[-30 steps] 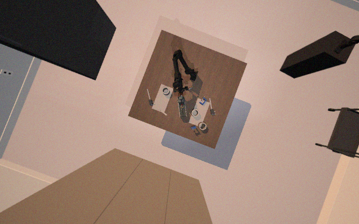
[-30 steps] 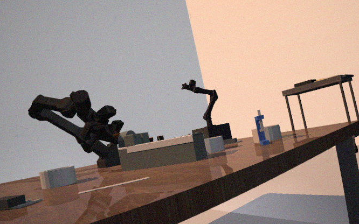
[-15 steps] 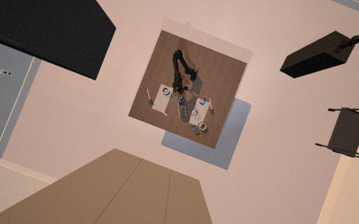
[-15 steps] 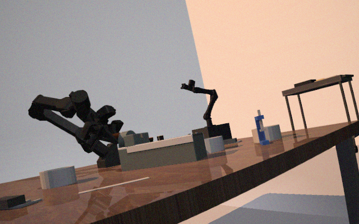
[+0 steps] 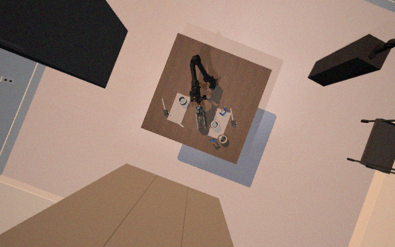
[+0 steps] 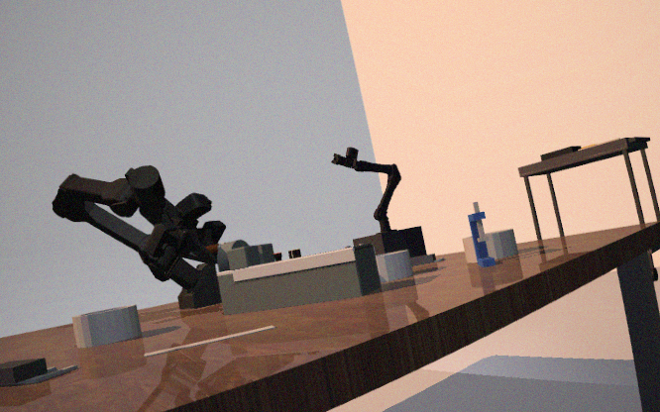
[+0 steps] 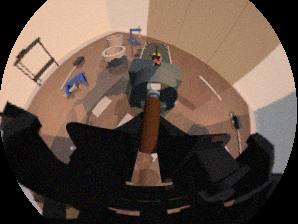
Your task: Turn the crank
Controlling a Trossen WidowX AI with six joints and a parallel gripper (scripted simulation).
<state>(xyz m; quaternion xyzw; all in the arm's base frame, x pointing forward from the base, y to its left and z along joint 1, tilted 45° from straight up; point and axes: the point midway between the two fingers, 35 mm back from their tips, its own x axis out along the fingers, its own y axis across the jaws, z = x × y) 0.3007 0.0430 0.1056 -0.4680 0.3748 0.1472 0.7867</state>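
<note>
At the near end of the machine [image 5: 201,119] [image 6: 291,286] [image 7: 155,75], the gripper [image 5: 198,99] [image 6: 210,249] [image 7: 149,115] is clamped on the brown handle [image 6: 212,248] [image 7: 150,125]. Beyond it, the red pointer [image 5: 200,115] [image 7: 156,61] sits over the slide; its level cannot be judged. Turning probably wants small, slow arcs, the wrist following the crank, then release without a nudge. No writing is legible.

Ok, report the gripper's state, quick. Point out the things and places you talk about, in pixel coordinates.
Tool [image 5: 198,103] [image 6: 213,251] [image 7: 149,115]: closed on the brown cylindrical crank handle [image 7: 150,120].
</note>
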